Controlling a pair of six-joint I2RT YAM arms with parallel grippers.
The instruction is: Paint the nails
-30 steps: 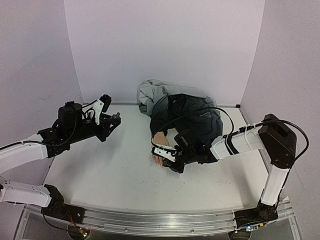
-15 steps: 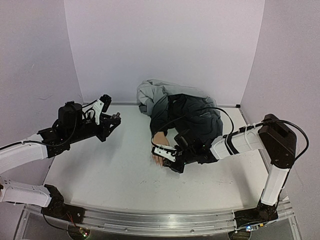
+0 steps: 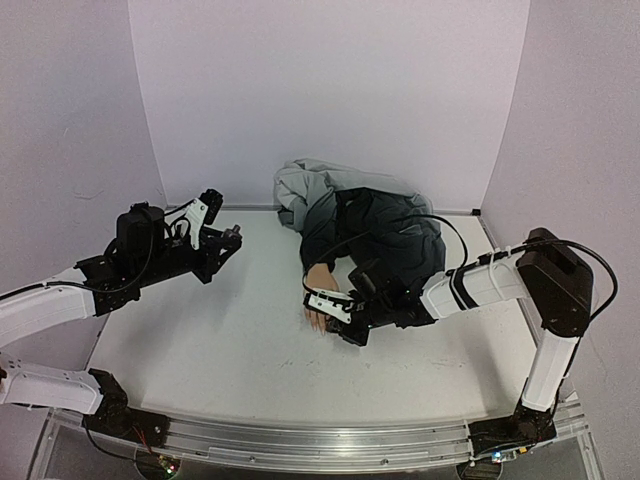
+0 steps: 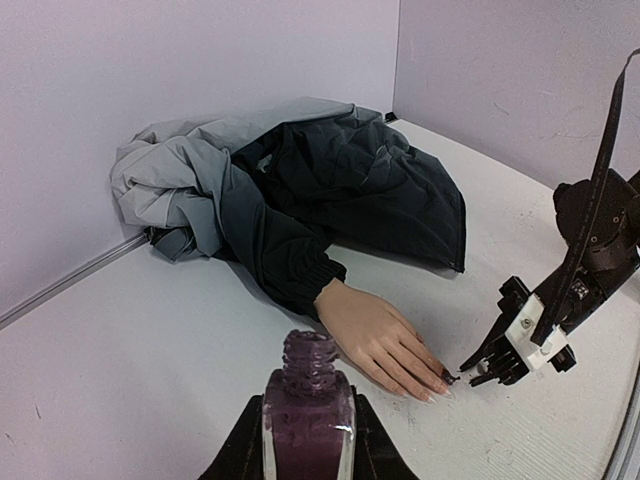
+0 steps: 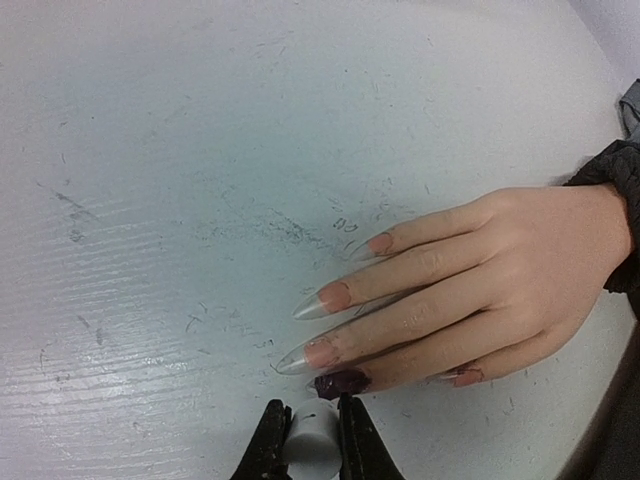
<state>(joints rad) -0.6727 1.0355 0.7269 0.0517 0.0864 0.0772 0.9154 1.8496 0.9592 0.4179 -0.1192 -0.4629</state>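
Right gripper (image 5: 312,428) clamps the brush cap (image 5: 313,442), seemingly painting one nail (image 5: 342,383) of the hand (image 5: 490,270) lying on the table (image 5: 150,150); left gripper (image 4: 308,452) clamps the open bottle (image 4: 308,410); next, a slight shift to the bare nails (image 5: 335,296).

So a small white cap (image 5: 313,430) is pinched tight in the right gripper (image 5: 312,452). Just ahead of its tips, one dark-polished nail (image 5: 342,383) is seen on the mannequin hand (image 5: 500,270). The other nails (image 5: 335,296), further ahead, are left bare. A dark cuff (image 5: 625,190) is glimpsed far right, all on a scuffed white table (image 5: 150,200).
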